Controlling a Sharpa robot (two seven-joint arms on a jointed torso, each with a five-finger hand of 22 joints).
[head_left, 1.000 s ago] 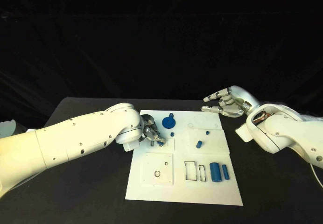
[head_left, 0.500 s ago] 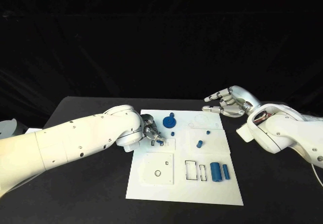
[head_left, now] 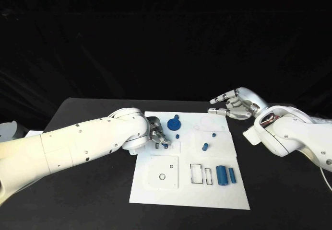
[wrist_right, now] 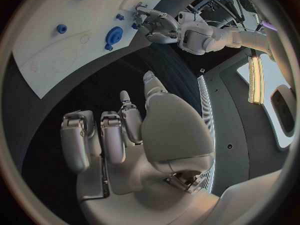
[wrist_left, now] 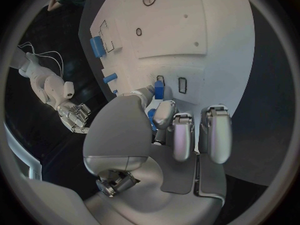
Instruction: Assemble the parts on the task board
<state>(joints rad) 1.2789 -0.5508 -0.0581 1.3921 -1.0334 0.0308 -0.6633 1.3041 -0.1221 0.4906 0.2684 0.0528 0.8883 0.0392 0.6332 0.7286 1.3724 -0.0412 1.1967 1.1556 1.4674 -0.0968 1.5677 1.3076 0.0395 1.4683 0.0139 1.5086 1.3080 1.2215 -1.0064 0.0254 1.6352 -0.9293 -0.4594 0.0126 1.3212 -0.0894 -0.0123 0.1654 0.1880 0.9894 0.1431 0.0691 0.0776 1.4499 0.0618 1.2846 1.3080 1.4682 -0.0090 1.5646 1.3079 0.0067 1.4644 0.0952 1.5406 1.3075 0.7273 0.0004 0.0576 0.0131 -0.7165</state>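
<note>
On a black tabletop [head_left: 83, 191], the left hand [head_left: 156, 139] pinches a small blue part [wrist_left: 159, 90] just above the rectangular slots [wrist_left: 171, 82] near the left edge of the white task board [head_left: 186, 196], apparently lining it up to seat it. The right hand [head_left: 234, 106] hovers beyond the board's far right corner, fingers loosely curled around nothing, seemingly keeping clear. More blue parts, including two cylinders [head_left: 225, 176], lie toward the board's right edge.

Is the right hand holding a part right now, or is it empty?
Empty. The right hand hovers past the task board's far right corner, fingers apart; the right wrist view shows nothing between its fingers.
</note>
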